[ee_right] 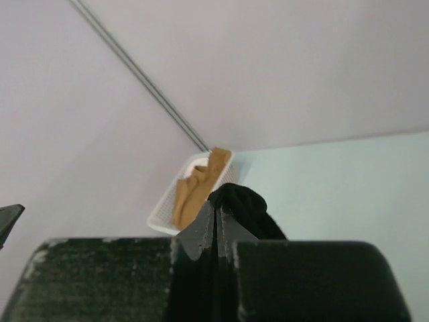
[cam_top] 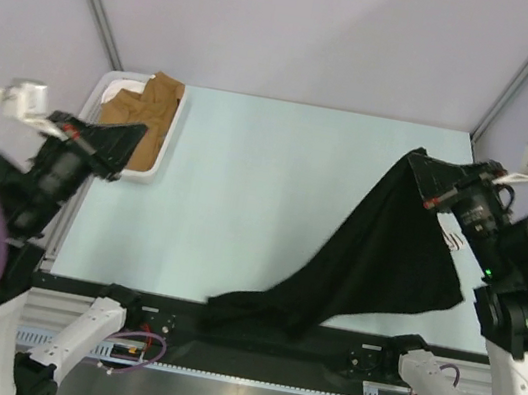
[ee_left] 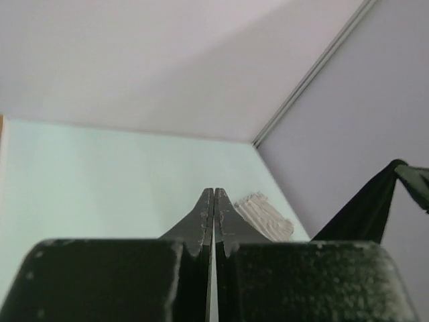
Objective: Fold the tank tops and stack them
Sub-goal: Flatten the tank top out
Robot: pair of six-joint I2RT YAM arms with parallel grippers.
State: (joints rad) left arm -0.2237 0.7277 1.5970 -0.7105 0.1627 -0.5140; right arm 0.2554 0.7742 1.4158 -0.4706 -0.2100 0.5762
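Got the black tank top (cam_top: 364,265) pinched in the right hand (cam_top: 426,169), hoisted at the right of frame, with its tail draped to the counter's (cam_top: 266,188) lower-middle edge. Nothing in the left hand (cam_top: 135,140), pressed together at upper left. Probably best to bring that over, grab a second corner, then lay flat before folding.

Saw soft, matt black cloth in the tank top (cam_top: 364,265). Noted a smooth, matt, pale table (cam_top: 267,178), a white plastic basket (cam_top: 172,131) filled with dull brown cloth (cam_top: 140,121), and grainy, matt black plastic on the left gripper (ee_left: 213,196).
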